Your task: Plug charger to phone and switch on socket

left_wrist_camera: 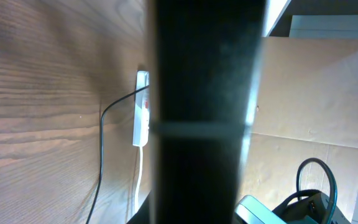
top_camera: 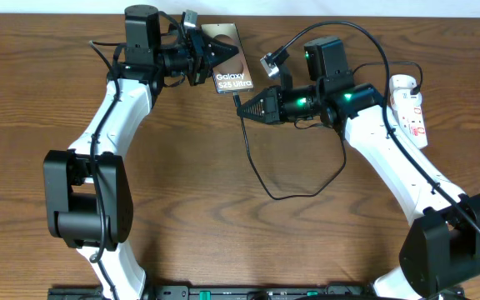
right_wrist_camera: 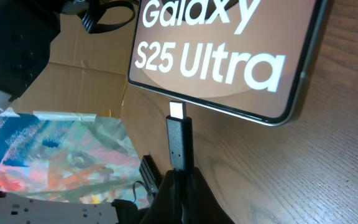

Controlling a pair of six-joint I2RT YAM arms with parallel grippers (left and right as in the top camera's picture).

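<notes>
- The dark-brown rectangular phone with white "Galaxy S25 Ultra" lettering is held up at 12 o'clock, well above the brown wood-grain worktop, at a slant.
- The left gripper reaches in from the phone's 9 o'clock side. Its fingers are closed against the phone's left edge and hold it.
- The right gripper is at 5 o'clock from the phone and points left, its tip just below the phone's lower edge.
- In the right wrist view this gripper has its fingers pinched tight on the black plug body of the long thin black charger cable.
- The plug's silvery tip stands upright toward 12 o'clock and meets the silvery rim of the phone just below the "S25" text. Whether the tip has entered the port cannot be told.
- From the right gripper the charger drops toward 6 o'clock, loops across the worktop, and climbs back behind the right arm.
- The white elongated power strip socket with red switch marks lies at 3 o'clock, well apart from the phone and partly under the right arm.
- In the left wrist view the socket shows with a thick white cord leaving its lower end. A thin black cable runs just beside it.
</notes>
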